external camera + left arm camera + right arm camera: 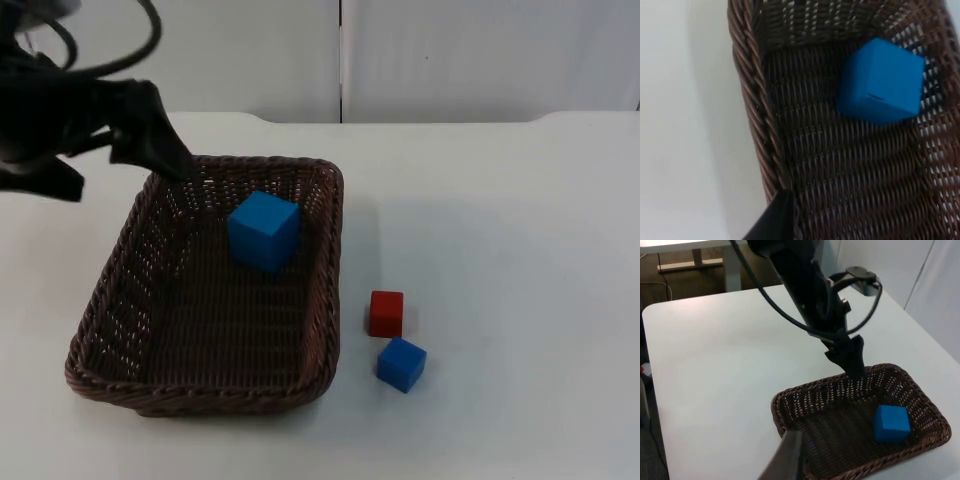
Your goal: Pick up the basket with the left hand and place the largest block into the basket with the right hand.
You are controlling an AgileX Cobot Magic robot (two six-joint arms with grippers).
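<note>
The large blue block (264, 230) is found inside the wicker basket (300, 392), toward its far right wall; it is judged light, rigid and best taken by two flat opposite faces. The basket is gripped at its far left rim by the clenched left gripper (178, 163). A red block (386, 313) and small blue block (401, 364) lie on the table (520, 250), just right of the basket; of the right gripper, one fingertip (785, 460) is seen, its state cannot be told.

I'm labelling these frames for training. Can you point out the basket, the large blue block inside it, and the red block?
basket (330, 290): top view, on its right rim.
large blue block (264, 230): top view, middle of the block.
red block (386, 312): top view, middle of the block.
</note>
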